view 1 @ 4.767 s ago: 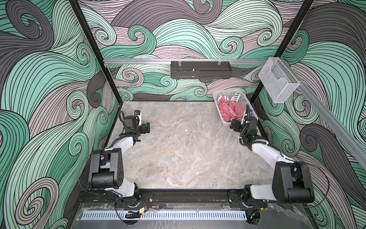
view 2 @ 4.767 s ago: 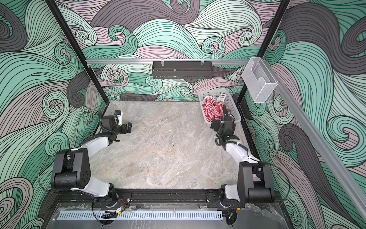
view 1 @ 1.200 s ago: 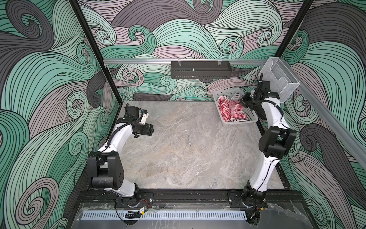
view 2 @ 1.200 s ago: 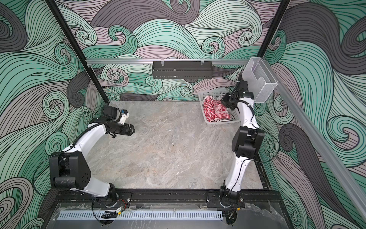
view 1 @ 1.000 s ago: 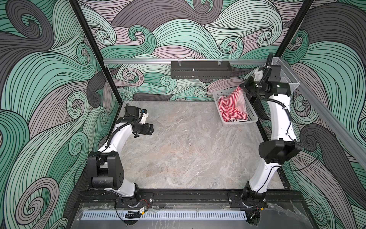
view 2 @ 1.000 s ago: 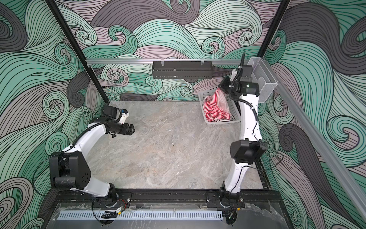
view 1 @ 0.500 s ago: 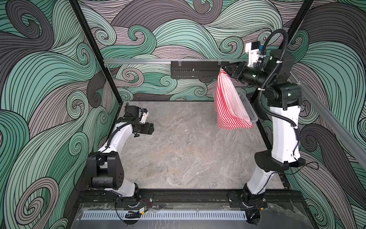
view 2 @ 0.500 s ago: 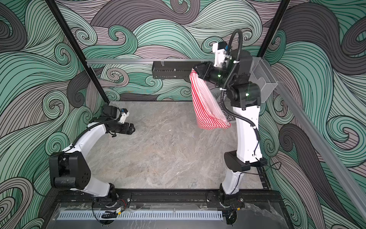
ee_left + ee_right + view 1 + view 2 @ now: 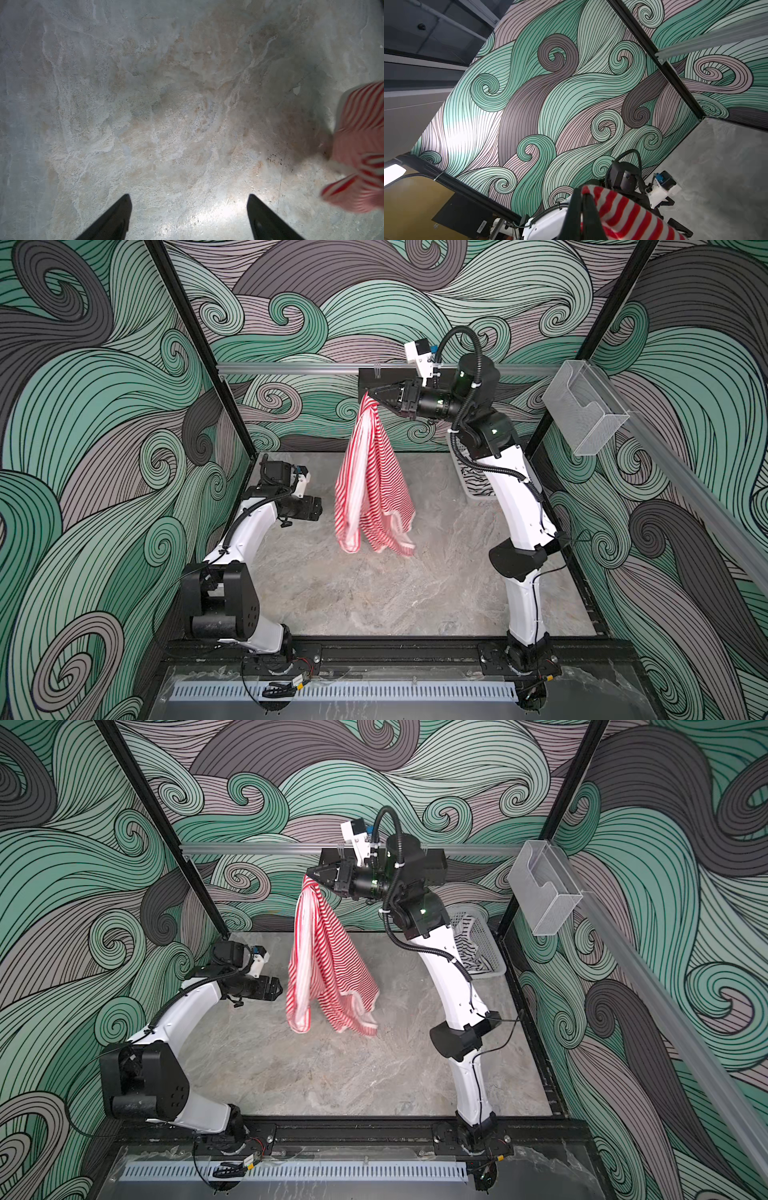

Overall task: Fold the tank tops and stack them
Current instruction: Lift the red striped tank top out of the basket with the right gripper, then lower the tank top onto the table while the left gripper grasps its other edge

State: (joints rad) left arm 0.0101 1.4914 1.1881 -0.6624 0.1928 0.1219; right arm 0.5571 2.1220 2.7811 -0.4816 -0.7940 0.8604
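The right jaws pinch only a small bit of the red-and-white tank top, hanging bunched over the surface — it could slip and drop in a heap — and the left jaws, spread wide, hold nothing beside it.

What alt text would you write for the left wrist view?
A grey marbled tabletop fills the view, with a blurred red-and-white striped tank top at the frame edge. The left gripper has its black fingers wide apart, nothing between them.

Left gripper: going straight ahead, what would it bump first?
Probably the table: the left gripper tilts down toward it. The red-and-white tank top hangs just to one side, but depth is unclear.
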